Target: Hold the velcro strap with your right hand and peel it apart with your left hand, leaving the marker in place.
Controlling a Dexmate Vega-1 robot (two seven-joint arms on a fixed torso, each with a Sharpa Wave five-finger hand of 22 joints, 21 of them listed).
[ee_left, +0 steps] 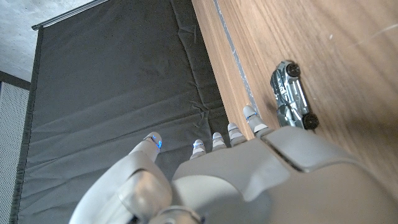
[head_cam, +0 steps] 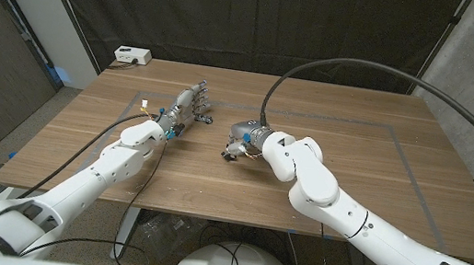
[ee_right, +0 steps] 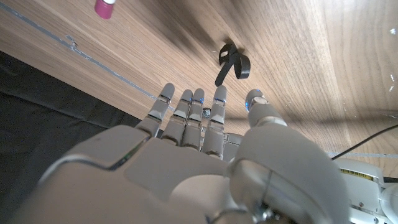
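Fingers of the right hand (ee_right: 205,168) reach out side by side, close together, holding nothing; just beyond their tips the black velcro strap (ee_right: 233,62) lies looped on the wooden table (head_cam: 353,167). Farther off on the table lies the end of a pink marker (ee_right: 104,7). Over the table's left part, the left hand (head_cam: 187,107) has its fingers (ee_left: 249,118) extended and slightly apart, empty. Near them a small silver toy car (ee_left: 291,94) rests on the table

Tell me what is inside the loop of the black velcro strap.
Bare wooden table shows through the loop of the black velcro strap; the pink marker lies apart from it. Nothing covers the loop.
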